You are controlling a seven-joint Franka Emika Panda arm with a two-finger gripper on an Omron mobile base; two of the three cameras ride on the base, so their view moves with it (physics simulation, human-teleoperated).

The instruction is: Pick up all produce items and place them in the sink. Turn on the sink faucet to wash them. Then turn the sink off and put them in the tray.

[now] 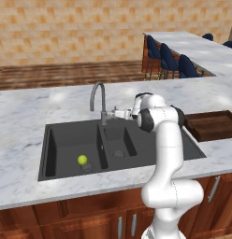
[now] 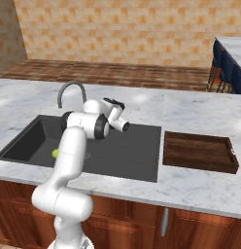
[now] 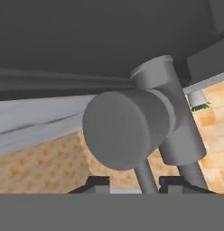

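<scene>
The gripper (image 1: 110,112) was at the faucet (image 1: 97,93) lever, jaws half-closed around it; contact was unclear. The lever looked stiff, smooth. Lime (image 1: 82,159) lay at seven o'clock.

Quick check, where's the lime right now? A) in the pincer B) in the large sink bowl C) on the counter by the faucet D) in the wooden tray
B: the lime lies on the floor of the large bowl of the sink, while the pincer is up at the faucet base.
</scene>
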